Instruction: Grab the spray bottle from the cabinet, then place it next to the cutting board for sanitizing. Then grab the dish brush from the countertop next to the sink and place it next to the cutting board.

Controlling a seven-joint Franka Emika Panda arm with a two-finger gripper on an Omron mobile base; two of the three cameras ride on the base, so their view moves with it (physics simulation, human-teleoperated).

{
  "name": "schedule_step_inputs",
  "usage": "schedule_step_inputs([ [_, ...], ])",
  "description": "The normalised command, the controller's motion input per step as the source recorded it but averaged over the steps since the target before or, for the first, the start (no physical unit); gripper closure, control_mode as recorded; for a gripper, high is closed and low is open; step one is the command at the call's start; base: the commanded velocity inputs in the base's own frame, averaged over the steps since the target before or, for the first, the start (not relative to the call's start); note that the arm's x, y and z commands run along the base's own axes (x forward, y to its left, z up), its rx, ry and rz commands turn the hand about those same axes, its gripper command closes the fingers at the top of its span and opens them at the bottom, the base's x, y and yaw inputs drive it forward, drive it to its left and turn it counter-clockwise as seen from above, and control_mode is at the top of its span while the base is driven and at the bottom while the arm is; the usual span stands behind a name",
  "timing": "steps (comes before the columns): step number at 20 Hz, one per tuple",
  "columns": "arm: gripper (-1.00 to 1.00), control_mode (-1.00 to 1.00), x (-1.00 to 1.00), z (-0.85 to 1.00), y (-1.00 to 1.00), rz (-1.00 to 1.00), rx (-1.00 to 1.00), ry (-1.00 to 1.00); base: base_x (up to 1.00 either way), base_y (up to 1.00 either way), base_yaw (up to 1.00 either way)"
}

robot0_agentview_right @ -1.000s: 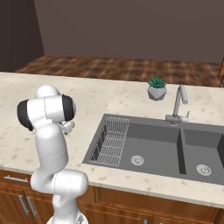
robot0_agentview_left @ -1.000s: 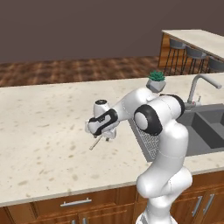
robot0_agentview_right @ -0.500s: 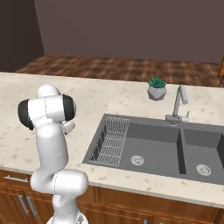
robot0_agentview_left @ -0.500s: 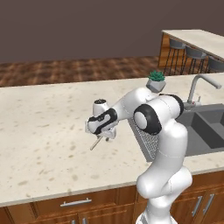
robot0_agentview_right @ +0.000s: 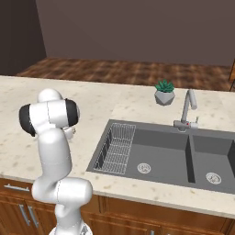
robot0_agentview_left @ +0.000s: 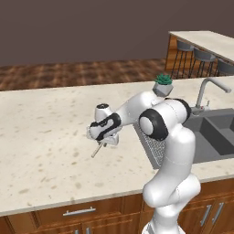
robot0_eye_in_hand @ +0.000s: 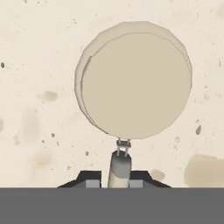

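The dish brush point(robot0_eye_in_hand: 135, 81) lies on the beige speckled countertop point(robot0_agentview_left: 45, 137), left of the sink point(robot0_agentview_left: 219, 132). In the hand view its round beige head faces the camera and its thin handle point(robot0_eye_in_hand: 120, 168) runs down between the two dark fingertips point(robot0_eye_in_hand: 92, 181). My gripper point(robot0_eye_in_hand: 119, 180) is shut on that handle. From the left base view the gripper point(robot0_agentview_left: 104, 139) points down at the counter, and the pale handle end point(robot0_agentview_left: 96, 151) sticks out below it to the left.
The dark double sink point(robot0_agentview_right: 170, 147) holds a wire rack point(robot0_agentview_right: 117, 147) at its left end, close to my arm. A curved grey faucet point(robot0_agentview_right: 188, 108) and a small potted plant point(robot0_agentview_right: 164, 92) stand behind it. Bar stools point(robot0_agentview_left: 201, 57) stand by a far counter.
The fingers have closed from wide apart onto the brush handle. The hand has stayed over the same spot on the counter.
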Motion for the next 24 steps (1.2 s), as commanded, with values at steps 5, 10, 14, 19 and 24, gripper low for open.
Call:
schedule_step_inputs([
  [5,1.00,-1.00,0.23,0.01,0.01,0.01,0.00,0.02,0.00,0.00,0.00],
  [10,1.00,-1.00,-0.20,0.58,-0.32,0.16,0.00,-0.17,0.00,0.00,0.00],
  [14,1.00,-1.00,-0.45,0.74,-0.81,0.21,0.00,-0.19,0.00,0.00,0.00],
  [19,1.00,-1.00,-0.46,0.68,-0.92,0.24,0.00,-0.07,0.00,0.00,0.00],
  [24,1.00,-1.00,-0.48,0.59,-0.86,0.23,0.00,-0.05,0.00,0.00,0.00],
])
